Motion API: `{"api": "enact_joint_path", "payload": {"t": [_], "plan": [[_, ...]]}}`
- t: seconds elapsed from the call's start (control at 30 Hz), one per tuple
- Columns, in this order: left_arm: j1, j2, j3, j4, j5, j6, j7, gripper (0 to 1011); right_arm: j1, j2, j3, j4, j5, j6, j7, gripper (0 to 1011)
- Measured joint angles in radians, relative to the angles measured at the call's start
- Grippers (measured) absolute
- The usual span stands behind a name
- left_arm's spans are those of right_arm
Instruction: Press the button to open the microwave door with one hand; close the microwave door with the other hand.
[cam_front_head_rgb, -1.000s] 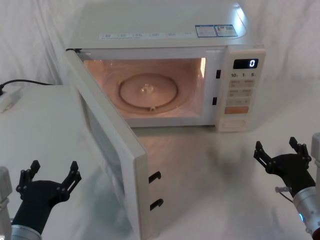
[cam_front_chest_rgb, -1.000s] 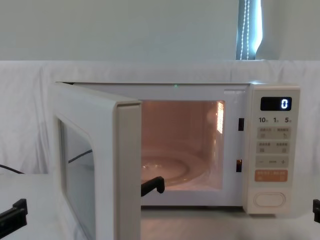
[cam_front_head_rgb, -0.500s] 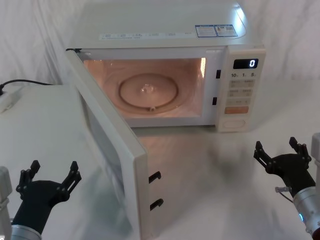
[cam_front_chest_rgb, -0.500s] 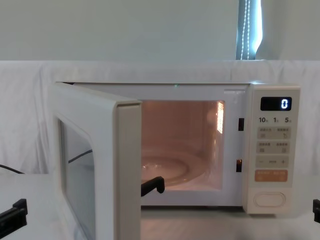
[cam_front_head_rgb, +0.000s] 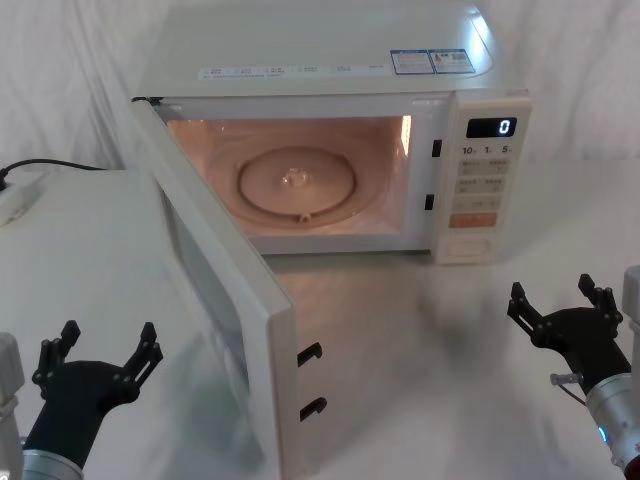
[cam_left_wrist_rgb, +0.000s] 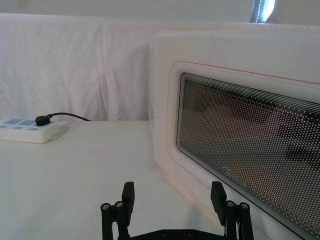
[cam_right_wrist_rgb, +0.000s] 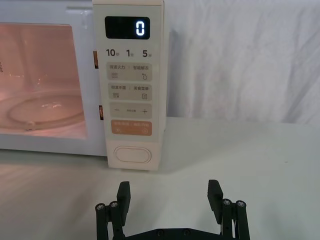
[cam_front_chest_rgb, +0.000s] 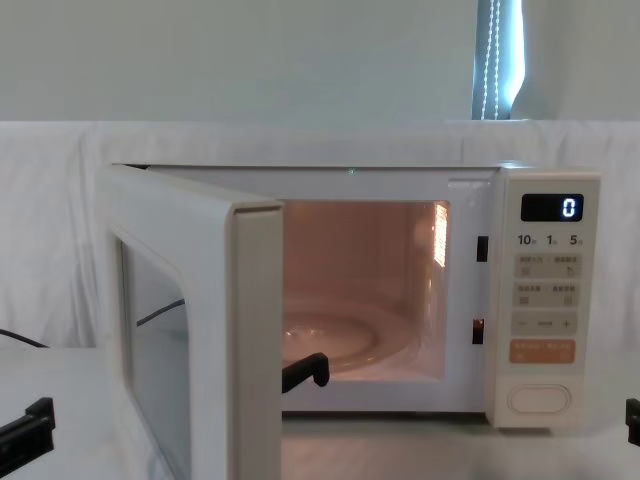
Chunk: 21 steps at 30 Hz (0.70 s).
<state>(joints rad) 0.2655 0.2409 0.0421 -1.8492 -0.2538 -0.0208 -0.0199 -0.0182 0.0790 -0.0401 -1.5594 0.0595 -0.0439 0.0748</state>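
The cream microwave door (cam_front_head_rgb: 225, 300) (cam_front_chest_rgb: 175, 340) (cam_left_wrist_rgb: 240, 145) stands swung wide open toward me, its lit cavity and glass turntable exposed. The plain pill-shaped button (cam_front_head_rgb: 469, 247) (cam_right_wrist_rgb: 132, 154) (cam_front_chest_rgb: 539, 398) sits at the bottom of the control strip, under the orange key. My left gripper (cam_front_head_rgb: 97, 353) (cam_left_wrist_rgb: 171, 200) hovers open near the table's front left, on the outer, window side of the door and apart from it. My right gripper (cam_front_head_rgb: 560, 303) (cam_right_wrist_rgb: 170, 196) hangs open at the front right, facing the button from a distance. Nothing is between either pair of fingers.
A power strip (cam_left_wrist_rgb: 29, 131) with a black cable lies at the far left of the white-draped table (cam_front_head_rgb: 420, 340). The display (cam_right_wrist_rgb: 127, 28) reads 0. Two black latch hooks (cam_front_head_rgb: 311, 380) stick out of the door's free edge.
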Motion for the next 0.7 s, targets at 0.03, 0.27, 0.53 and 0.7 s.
{"api": "enact_joint_path", "payload": {"t": [0.03, 0.27, 0.53, 0.7], "plan": [[0.0, 0.0, 0.0, 0.0, 0.0, 0.0, 0.0, 1001, 0.0, 0.0, 0.0, 0.0, 0.0, 0.0, 0.0, 1002], [0.0, 0.0, 0.0, 0.0, 0.0, 0.0, 0.0, 1001, 0.0, 0.0, 0.0, 0.0, 0.0, 0.0, 0.0, 1002], [0.0, 0.0, 0.0, 0.0, 0.0, 0.0, 0.0, 1001, 0.0, 0.0, 0.0, 0.0, 0.0, 0.0, 0.0, 1002], [0.0, 0.0, 0.0, 0.0, 0.0, 0.0, 0.0, 1001, 0.0, 0.0, 0.0, 0.0, 0.0, 0.0, 0.0, 1002]]}}
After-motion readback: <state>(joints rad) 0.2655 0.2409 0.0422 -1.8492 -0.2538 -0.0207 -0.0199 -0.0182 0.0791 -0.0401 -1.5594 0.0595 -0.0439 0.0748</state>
